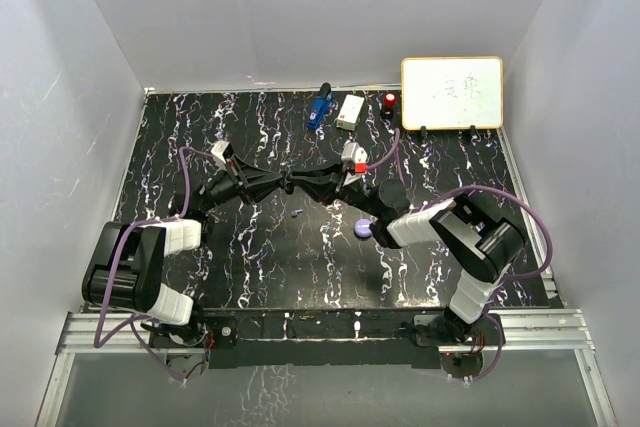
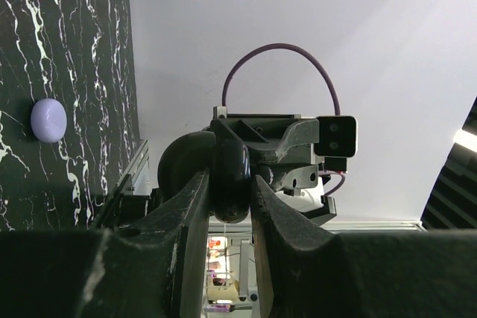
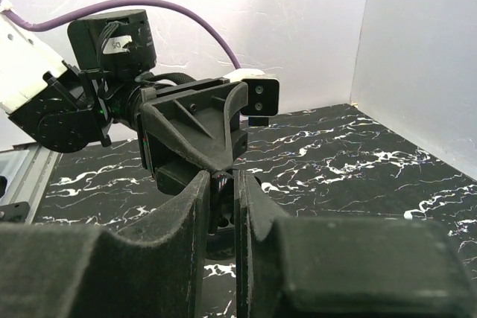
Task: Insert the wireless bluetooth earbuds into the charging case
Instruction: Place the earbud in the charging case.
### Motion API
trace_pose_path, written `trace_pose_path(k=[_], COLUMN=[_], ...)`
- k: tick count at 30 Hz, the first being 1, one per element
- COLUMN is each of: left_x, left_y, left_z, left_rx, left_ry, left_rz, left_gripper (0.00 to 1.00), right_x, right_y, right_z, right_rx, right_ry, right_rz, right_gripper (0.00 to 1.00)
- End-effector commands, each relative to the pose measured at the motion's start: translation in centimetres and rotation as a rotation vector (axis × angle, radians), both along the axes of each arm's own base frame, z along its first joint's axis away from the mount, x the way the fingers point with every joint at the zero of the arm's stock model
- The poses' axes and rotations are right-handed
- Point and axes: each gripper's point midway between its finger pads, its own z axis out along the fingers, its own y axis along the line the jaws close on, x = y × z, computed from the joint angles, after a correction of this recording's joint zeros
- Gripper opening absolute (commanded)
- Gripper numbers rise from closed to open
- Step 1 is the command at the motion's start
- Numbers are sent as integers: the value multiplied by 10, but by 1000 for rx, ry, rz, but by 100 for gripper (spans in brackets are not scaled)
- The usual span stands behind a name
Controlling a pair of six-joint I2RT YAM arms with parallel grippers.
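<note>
Glossy marble-patterned tabletop [image 1: 300,267]; smooth matt plastic lavender puck [image 2: 48,120]; shiny black case [image 2: 231,176] between grainy matt black fingers [image 2: 188,217].

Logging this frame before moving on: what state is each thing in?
left gripper: shut on black case
right gripper: shut, tips at the left's; hold unclear
black case: held off the table, lid state hidden
lavender puck: looks closed, lying on table
lavender earbud: loose on table, not inserted

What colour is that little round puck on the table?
Pale lavender; the puck shows best in the left wrist view.
</note>
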Motion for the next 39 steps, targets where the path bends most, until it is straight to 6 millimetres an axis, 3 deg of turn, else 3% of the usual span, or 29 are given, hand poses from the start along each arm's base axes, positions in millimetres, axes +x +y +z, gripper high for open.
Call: trace_pose_path(k=[1,7,9,18,39], left_x=[-1,-2,-2,-2,-2], left_y=[-3,-5,-6,-8,-10], left_z=[17,15,16,18,12], left_rx=[5,7,4,4,5], left_ry=[-73,-70,-69,-72,-58], left_rz=[-11,-19,-20,-27,-24], left_gripper=[0,0,0,0,0], right_x=[-17,-18,-15,-15,-15], right_y=[-17,-17,-14,-14,-17], right_z=[61,65,54,52,59], right_rx=[183,191,176,186,208], right_ry=[-211,-216,-196,-195,-208], right_rz=[6,15,16,20,22], right_gripper=[0,0,0,0,0])
